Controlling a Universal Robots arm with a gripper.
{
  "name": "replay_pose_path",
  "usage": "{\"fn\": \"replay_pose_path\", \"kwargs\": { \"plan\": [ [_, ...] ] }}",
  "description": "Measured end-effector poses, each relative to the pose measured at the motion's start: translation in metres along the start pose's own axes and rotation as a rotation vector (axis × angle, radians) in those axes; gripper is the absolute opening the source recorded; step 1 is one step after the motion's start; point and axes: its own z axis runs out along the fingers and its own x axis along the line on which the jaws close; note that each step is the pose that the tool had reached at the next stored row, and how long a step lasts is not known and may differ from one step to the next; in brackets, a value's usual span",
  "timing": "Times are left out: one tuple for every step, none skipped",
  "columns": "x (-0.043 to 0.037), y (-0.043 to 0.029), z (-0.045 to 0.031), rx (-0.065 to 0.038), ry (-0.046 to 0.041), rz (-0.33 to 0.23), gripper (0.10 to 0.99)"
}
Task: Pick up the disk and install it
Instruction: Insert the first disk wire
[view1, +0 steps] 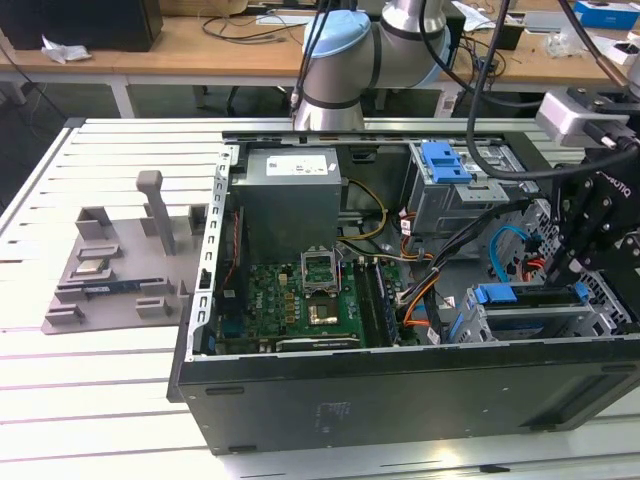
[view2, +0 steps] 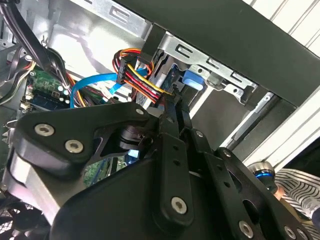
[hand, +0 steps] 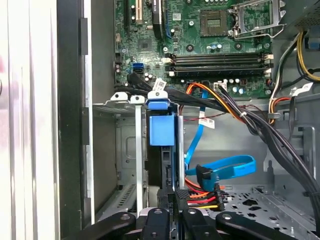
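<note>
Gripper (hand: 170, 212) is sitting lower centre of frame, fingers close together at the disk (hand: 162, 131). Disk is sliding into the drive cage (hand: 125, 102); cables (hand: 200, 197) are crowding close and risk snagging.

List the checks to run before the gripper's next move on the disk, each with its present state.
1. Disk standing in the drive cage slot: ok.
2. Disk fully seated: cannot tell.
3. Gripper lined up with the disk's near edge: ok.
4. Grip on the disk: cannot tell.
5. Red-yellow power cable clear of the gripper: not ok, it lies right beside it.
6. Blue data cable clear of the disk: ok, it loops off to one side.
</note>
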Motion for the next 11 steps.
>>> {"fn": "replay_pose_path", "kwargs": {
  "plan": [
    [0.0000, 0.0000, 0.0002, 0.000, -0.0002, -0.003, 0.165],
    [0.0000, 0.0000, 0.0005, 0.001, -0.0004, -0.007, 0.165],
    [0.0000, 0.0001, 0.0011, 0.001, -0.0010, -0.012, 0.165],
    [-0.0001, 0.0000, 0.0015, 0.001, -0.0016, -0.014, 0.165],
    [-0.0001, 0.0000, 0.0021, 0.001, -0.0022, -0.016, 0.165],
    [-0.0001, 0.0000, 0.0026, 0.001, -0.0032, -0.018, 0.165],
    [-0.0002, 0.0001, 0.0032, 0.001, -0.0048, -0.018, 0.165],
    [-0.0002, 0.0004, 0.0037, 0.001, -0.0065, -0.019, 0.165],
    [-0.0002, 0.0007, 0.0041, 0.001, -0.0077, -0.019, 0.165],
    [-0.0003, 0.0009, 0.0044, 0.001, -0.0086, -0.019, 0.165],
    [-0.0003, 0.0012, 0.0047, 0.001, -0.0096, -0.019, 0.165]
  ]
}}
